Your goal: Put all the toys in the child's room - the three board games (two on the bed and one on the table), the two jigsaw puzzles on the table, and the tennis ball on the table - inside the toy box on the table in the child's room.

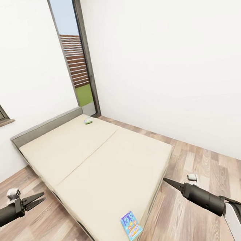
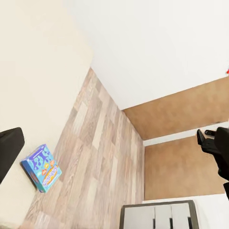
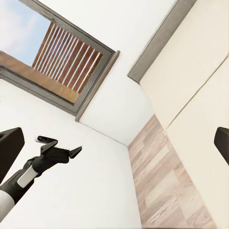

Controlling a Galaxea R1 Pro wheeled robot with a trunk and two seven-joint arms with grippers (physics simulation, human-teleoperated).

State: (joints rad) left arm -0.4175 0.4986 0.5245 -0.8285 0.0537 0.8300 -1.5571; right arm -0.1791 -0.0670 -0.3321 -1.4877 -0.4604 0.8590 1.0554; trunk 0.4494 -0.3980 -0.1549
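From the head we see our left gripper (image 1: 39,199) with its fingers parted and empty, the bed (image 1: 98,162) bearing a green-white game (image 1: 88,120) by the headboard and a blue game (image 1: 131,226) at its near corner, then our right gripper (image 1: 166,181), fingers parted. The left wrist adds a grey cabinet (image 2: 160,217).

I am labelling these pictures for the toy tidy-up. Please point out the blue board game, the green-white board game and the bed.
blue board game (image 1: 131,226), head view, middle of its printed cover.
green-white board game (image 1: 88,120), head view, top face of the box.
bed (image 1: 76,153), head view, bare beige mattress.
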